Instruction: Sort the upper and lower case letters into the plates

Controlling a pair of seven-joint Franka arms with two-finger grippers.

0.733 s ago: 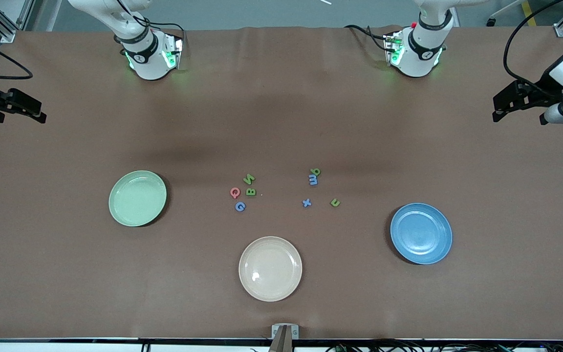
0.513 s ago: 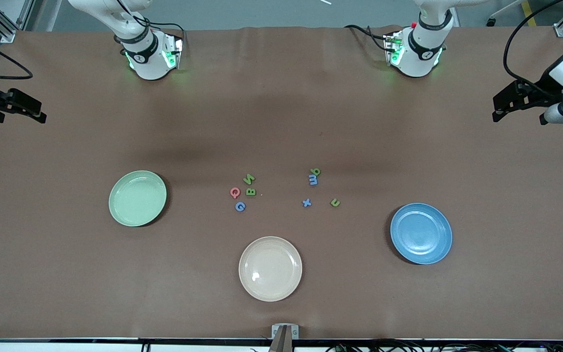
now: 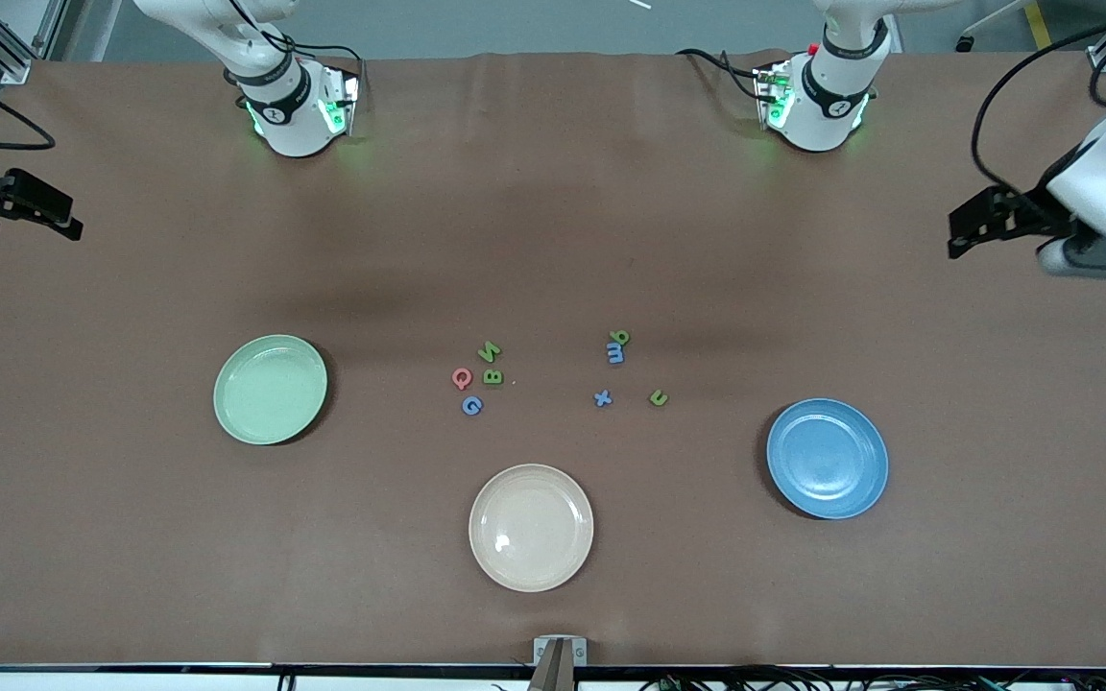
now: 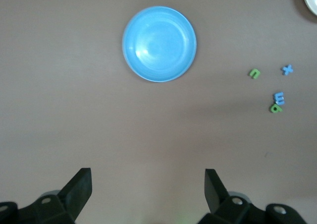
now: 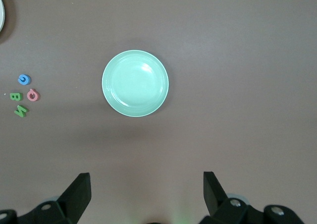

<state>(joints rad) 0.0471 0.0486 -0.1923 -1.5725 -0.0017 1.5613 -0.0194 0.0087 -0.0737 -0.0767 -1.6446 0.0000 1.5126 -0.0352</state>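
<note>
Mint plate (image 3: 270, 389) and blue plate (image 3: 827, 459) hold nothing; letters (image 3: 476, 378) on tabletop (image 3: 553, 240). Left claw (image 4: 147, 189) and right claw (image 5: 146, 192) spread, hovering at the table ends.

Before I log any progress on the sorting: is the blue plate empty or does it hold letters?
Empty. The blue plate shows only bare glaze in the front and left wrist views; all the letters lie on the table.

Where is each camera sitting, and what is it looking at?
Front view: high across the table, facing both arm bases; the left tool and right tool hover at the table's ends.
Left wrist view: looks down on the blue plate past its open tool.
Right wrist view: looks down on the green plate past its open tool.
Front shares both plates.
</note>
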